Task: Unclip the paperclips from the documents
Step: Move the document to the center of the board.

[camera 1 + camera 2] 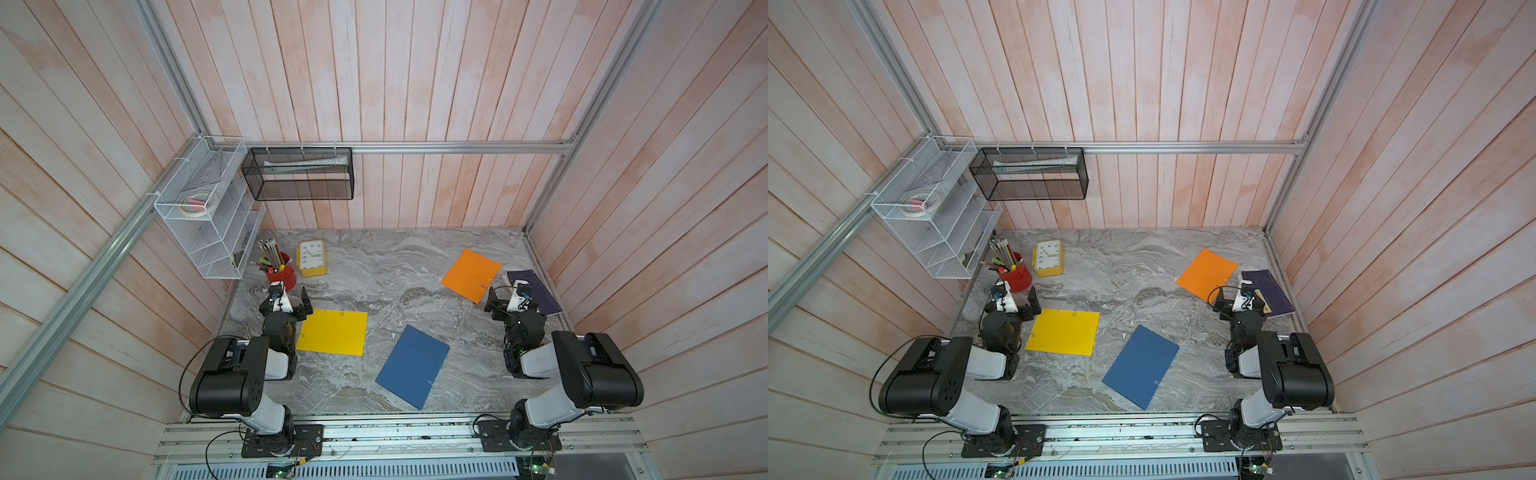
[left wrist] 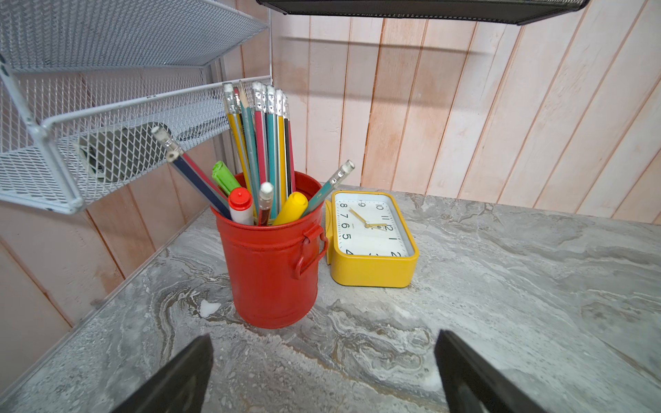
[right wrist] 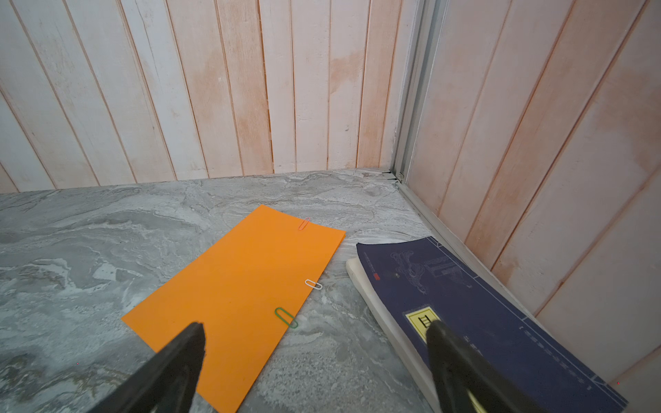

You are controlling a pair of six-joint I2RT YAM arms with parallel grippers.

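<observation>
Grey marble-patterned tabletop [image 1: 374, 270] carries all three documents, flat and well apart. A thin orange rectangular sheet [image 3: 236, 286] lies near the far right corner. A thin yellow rectangular sheet [image 1: 332, 332] lies beside the left arm. A thin dark blue rectangular sheet [image 1: 413, 365] lies toward the near edge, between the arms.

**Step in hand.** No clip appears removed, so the task is judged to be at its start. The right gripper [image 3: 314, 330] hangs over the near end of the orange sheet, jaws spread wide, nothing between them. The left gripper [image 2: 323, 339] is likewise spread and empty. It faces a red metal pot of pencils [image 2: 272, 271] and a yellow rectangular clock [image 2: 372, 243], away from the yellow sheet.

**Clips.** The orange sheet carries three:
- a green wire paperclip [image 3: 286, 317], closest to the right gripper;
- a silvery wire paperclip [image 3: 313, 284], further along the same edge;
- a red wire paperclip [image 3: 304, 224], on the far edge.

Clips on the other sheets show only faintly in both top views.

**Next move.** Probably: lower onto the green clip, pinch its overhanging end, and slide it outward off the edge. The light sheet may drag along unless it is pinned. A dark purple book with a yellow label [image 3: 483, 304] lies just beside that edge and limits clearance.

**Room.** Pale wooden plank walls enclose three sides. A white wire shelf [image 1: 208, 208] and a black mesh basket [image 1: 299, 174] hang at the far left.
</observation>
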